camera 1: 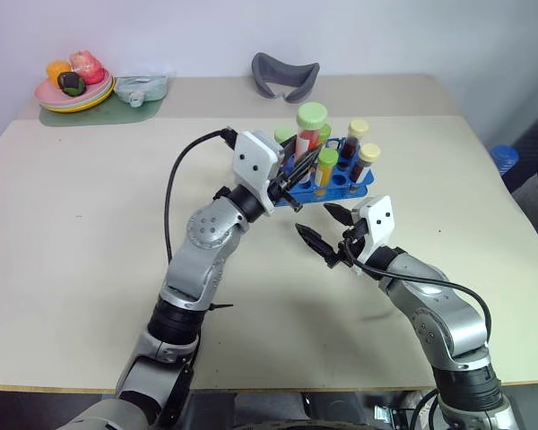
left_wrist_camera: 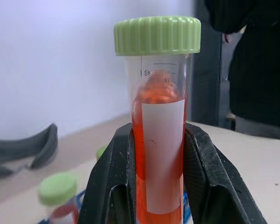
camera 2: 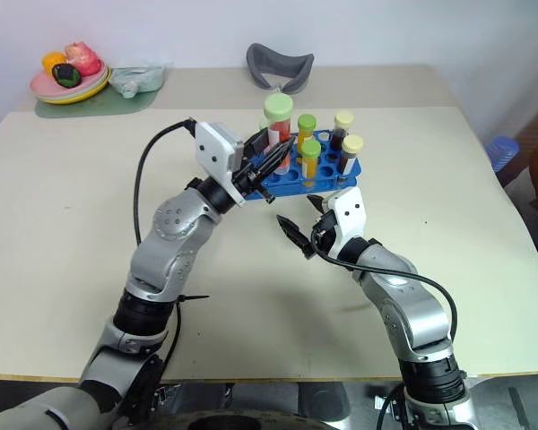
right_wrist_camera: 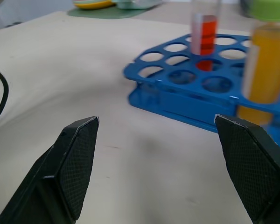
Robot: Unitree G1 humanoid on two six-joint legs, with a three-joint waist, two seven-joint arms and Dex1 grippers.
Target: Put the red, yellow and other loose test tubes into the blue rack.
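Observation:
My left gripper is shut on the red test tube, which has a green cap and a white label. I hold it nearly upright over the left end of the blue rack. In the rack stand a yellow tube with a green cap and two dark tubes with pale-yellow caps. Another green cap shows behind my left wrist. My right gripper is open and empty, just in front of the rack and above the table. From its wrist I see the rack's holes and the yellow tube.
At the back left a plate of toy fruit sits on a green mat, with a teal item beside it. A grey curved object lies at the back centre. A person in dark clothes stands beyond the table.

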